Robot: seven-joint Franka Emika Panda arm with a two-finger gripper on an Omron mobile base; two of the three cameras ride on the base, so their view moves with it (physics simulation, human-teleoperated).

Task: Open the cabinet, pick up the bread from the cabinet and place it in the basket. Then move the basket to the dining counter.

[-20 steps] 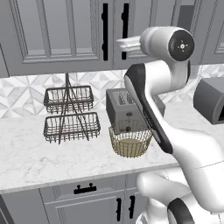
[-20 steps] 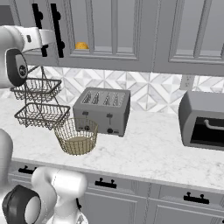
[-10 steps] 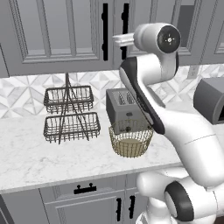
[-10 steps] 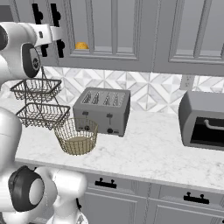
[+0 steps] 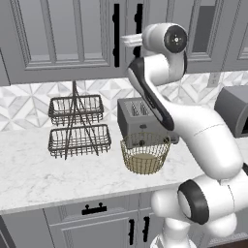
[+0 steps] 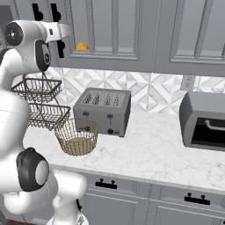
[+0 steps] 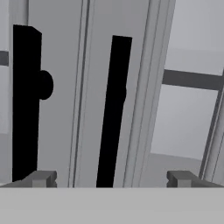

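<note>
Faced grey cabinet [image 5: 63, 34] doors above a marble worktop [image 6: 149, 154] with a patterned tile backsplash. Held gripper [image 7: 111, 177] raised at the doors, fingers spread wide on nothing, black bar handles [image 7: 111, 109] close ahead in the hand view. Showed orange bread [image 6: 81, 45] on the cabinet shelf from the right base view. Rested wire basket [image 5: 144, 153] on the worktop just in front of a grey toaster [image 6: 102, 110], dark two-tier rack [image 5: 77, 127] to its left, dark oven [image 6: 204, 121] far right.
</note>
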